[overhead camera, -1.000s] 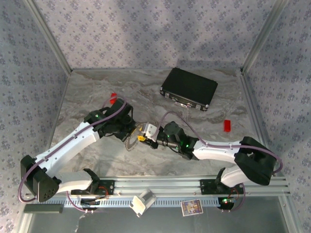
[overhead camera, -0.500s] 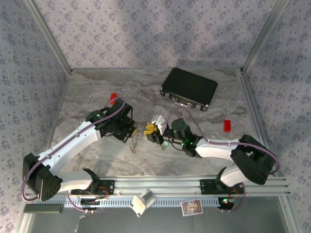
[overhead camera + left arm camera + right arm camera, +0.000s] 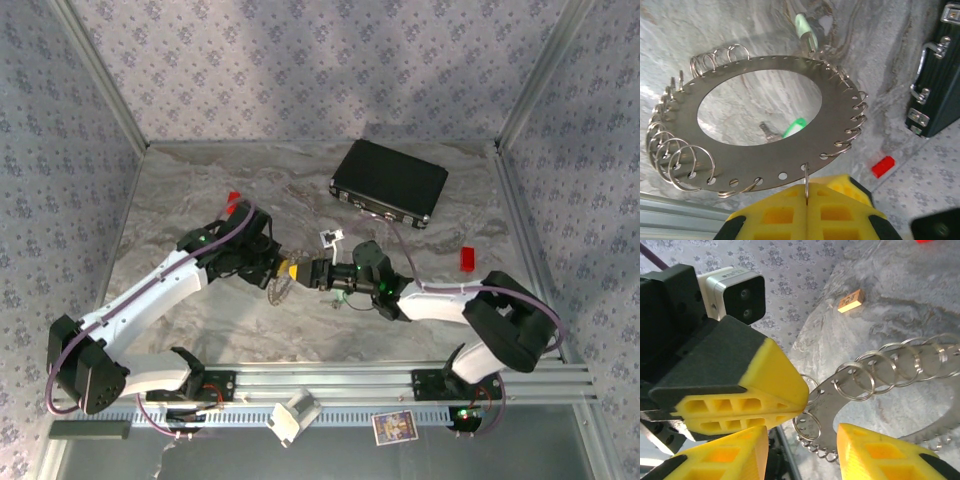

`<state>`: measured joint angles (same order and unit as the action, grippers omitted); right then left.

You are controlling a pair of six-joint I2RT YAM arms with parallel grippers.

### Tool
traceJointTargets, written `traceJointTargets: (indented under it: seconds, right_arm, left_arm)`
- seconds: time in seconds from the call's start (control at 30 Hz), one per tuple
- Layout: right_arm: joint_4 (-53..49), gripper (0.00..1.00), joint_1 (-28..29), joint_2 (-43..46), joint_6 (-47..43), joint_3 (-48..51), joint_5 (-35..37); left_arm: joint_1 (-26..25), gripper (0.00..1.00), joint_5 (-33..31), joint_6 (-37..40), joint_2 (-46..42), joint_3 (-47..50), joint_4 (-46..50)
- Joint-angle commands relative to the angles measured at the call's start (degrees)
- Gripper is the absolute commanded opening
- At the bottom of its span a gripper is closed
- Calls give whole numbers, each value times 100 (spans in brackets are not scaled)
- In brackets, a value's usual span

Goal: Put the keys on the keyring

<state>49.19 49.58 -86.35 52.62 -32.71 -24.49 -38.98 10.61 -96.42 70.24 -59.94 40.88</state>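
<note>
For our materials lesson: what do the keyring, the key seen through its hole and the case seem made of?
Keyring: likely brushed steel, dull grey sheen, punched holes. Key: silvery metal shank, mint-green head, probably plastic. Case: black shell, material unclear; shiny metal latches.

black case (image 3: 389, 182) rear right, table (image 3: 300, 335) front free

No legible words, brands or numbers. Printed card (image 3: 397, 427) on the front rail (image 3: 330, 380), well in front of the right pincer (image 3: 300, 271): picture and marks too small to read. White bracket (image 3: 327, 236) just beyond that pincer, by its wrist: holds its camera.
</note>
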Motion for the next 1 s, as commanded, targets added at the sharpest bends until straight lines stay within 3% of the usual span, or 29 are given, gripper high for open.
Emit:
traceJointTargets:
  seconds: [0.0, 0.67, 0.97]
  right_arm:
    - [754, 42, -19, -257, 700, 45, -244]
    - [1637, 40, 53, -797, 661, 109, -319]
    - [1778, 43, -108, -545, 762, 450, -266]
  left_arm:
    - [25, 0, 197, -289, -10, -67, -448]
    - [49, 0, 106, -368, 42, -371, -557]
    - [66, 0, -384, -936, -29, -381, -565]
